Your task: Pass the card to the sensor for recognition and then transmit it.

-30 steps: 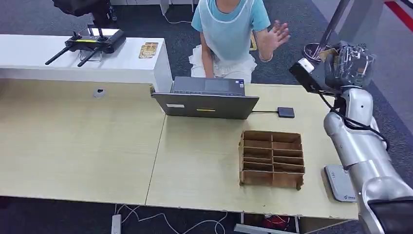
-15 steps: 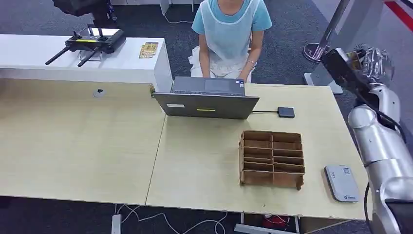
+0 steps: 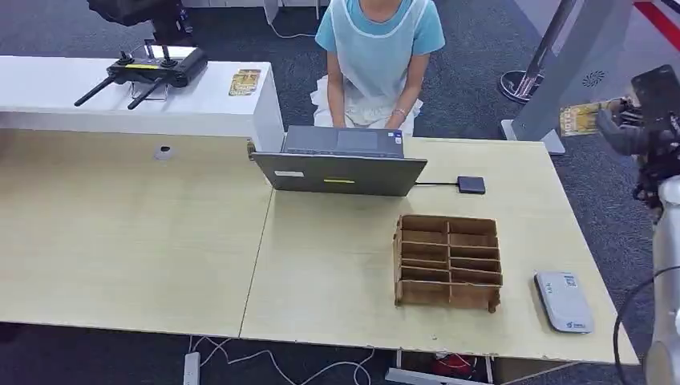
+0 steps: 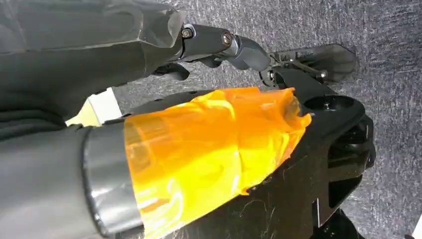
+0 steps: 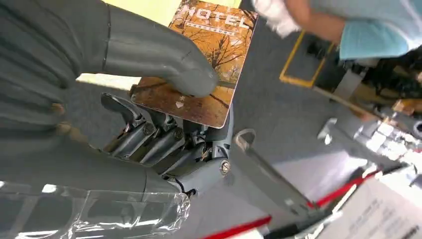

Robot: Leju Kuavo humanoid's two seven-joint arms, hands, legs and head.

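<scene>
My right hand [image 3: 640, 127] is raised beyond the table's right edge, over the carpet. It pinches a card [image 3: 579, 119] that sticks out toward the table. In the right wrist view the card [image 5: 215, 55] shows an autumn tree picture and the word MOTEL, with the thumb [image 5: 159, 62] pressed on top and the dark fingers beneath it. The sensor [image 3: 563, 301], a flat grey-white device, lies near the table's front right corner, well below and in front of the card. My left hand [image 4: 99, 45] hangs over grey carpet, its fingers [image 4: 219, 41] stretched out and holding nothing.
A cardboard divider box [image 3: 447, 261] stands left of the sensor. An open laptop [image 3: 341, 164] sits at the far table edge with a person [image 3: 377, 48] behind it. A small black device [image 3: 471, 184] lies beside the laptop. A silver stand [image 3: 561, 72] rises near my right hand.
My right arm has swung right and outward past the table edge, carrying the card. The person's raised hand has come down to the laptop.
</scene>
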